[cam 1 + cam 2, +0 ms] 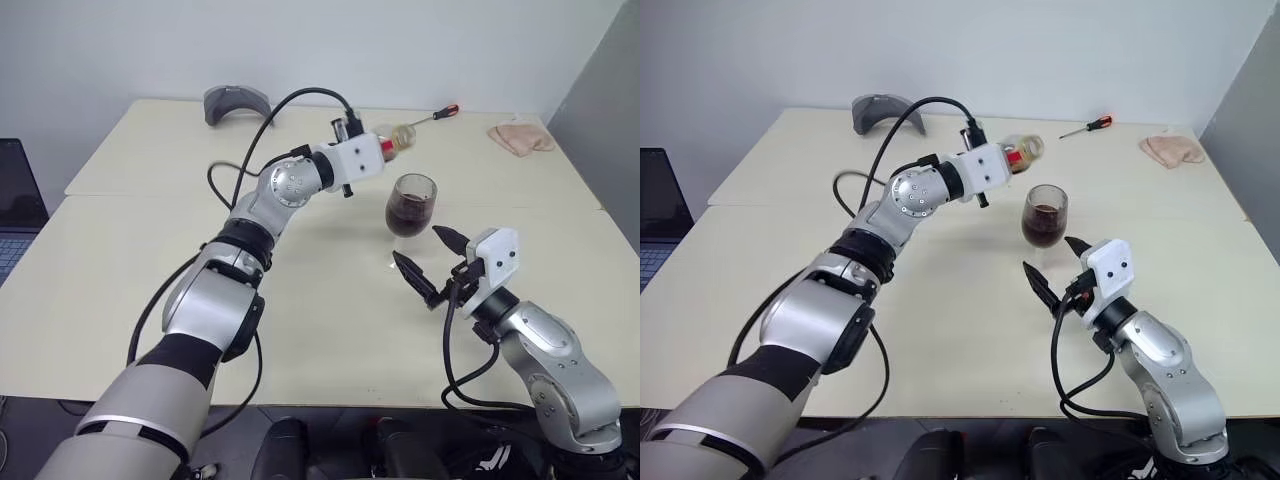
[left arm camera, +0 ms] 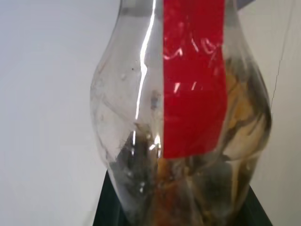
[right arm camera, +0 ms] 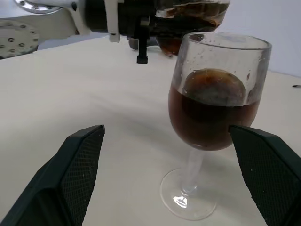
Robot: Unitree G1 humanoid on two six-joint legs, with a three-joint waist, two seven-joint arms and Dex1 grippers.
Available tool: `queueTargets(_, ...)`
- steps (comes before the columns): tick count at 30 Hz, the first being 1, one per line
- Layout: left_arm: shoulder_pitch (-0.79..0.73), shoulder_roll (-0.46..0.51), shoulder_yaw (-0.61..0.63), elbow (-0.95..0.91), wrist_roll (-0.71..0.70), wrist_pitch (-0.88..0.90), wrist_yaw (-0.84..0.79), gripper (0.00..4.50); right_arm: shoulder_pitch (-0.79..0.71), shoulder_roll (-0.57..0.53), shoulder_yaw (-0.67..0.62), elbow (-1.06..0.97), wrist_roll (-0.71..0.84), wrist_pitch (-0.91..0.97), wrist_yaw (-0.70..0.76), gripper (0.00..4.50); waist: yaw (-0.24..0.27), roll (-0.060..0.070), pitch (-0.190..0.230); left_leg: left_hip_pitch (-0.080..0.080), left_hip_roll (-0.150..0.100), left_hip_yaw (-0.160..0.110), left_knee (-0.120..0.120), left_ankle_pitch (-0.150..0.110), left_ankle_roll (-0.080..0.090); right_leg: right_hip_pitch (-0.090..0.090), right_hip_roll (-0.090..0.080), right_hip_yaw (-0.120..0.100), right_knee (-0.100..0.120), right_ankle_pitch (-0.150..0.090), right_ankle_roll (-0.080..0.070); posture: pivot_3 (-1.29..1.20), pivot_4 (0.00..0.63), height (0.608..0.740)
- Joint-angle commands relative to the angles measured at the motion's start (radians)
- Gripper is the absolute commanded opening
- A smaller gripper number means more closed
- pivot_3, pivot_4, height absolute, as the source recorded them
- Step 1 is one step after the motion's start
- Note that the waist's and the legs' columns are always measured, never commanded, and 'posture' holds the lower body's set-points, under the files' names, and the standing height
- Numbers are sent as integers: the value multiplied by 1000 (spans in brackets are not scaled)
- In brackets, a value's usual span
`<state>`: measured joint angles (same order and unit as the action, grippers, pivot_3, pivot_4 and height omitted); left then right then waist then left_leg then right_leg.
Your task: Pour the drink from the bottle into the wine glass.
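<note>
My left gripper (image 1: 378, 148) is shut on the bottle (image 1: 397, 138), a clear plastic one with a red band (image 2: 193, 70). It holds the bottle tipped roughly level, just behind and above the wine glass (image 1: 412, 205). A little brown liquid remains in the bottle (image 3: 193, 14). The stemmed glass stands upright on the table, and the dark drink (image 3: 211, 117) fills about half of its bowl. My right gripper (image 1: 432, 265) is open near the table's middle, its black fingers just short of the glass without touching it.
On the cream table (image 1: 150, 280) a grey curved object (image 1: 236, 102) lies at the back left. A red-handled screwdriver (image 1: 440, 114) and a pinkish cloth (image 1: 520, 137) lie at the back right. A laptop (image 1: 18, 200) sits off the table's left edge.
</note>
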<state>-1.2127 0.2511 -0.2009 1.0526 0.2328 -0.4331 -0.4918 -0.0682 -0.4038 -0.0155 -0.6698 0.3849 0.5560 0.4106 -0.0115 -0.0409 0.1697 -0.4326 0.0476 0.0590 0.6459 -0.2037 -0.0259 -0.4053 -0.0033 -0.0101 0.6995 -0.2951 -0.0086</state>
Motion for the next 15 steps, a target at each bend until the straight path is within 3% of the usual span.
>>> queueTargets(1,99,23,132,-163,-153,167,-16,755,-1,-41,22,-73,70,41,62,4500,-7,1,0,0,0,0,0,0,0,0,0,0,0,0,0,0,150,740)
queueTargets(8,363,101,285,-412,-256,398,64,752,-102,-57,132,20,30,56,97,4500,-20,1,0,2,1,-1,0,0,0,0,0,1,3,0,0,0,150,740)
queueTargets(15,472,130,377,-416,-316,410,117,752,-222,-35,216,110,32,76,149,4500,6,-1,-1,0,0,-1,1,0,0,0,-1,-1,2,0,-1,0,150,740)
